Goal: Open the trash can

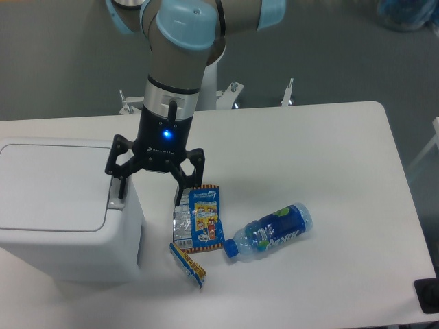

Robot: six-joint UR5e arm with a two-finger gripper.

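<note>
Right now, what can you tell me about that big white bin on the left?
The trash can is a large boxy bin of smooth white plastic with rounded corners. Its flat lid is down, so it is closed. A grey push tab sits at the lid's right edge. It stands upright at the table's left side, partly cut off by the picture's edge. The open pincer hangs over its right edge, one finger right at the tab; contact cannot be judged.

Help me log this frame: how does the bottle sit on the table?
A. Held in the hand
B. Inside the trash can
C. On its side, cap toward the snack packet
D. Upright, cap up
C: the bottle lies flat, its blue cap beside the snack packet.
</note>
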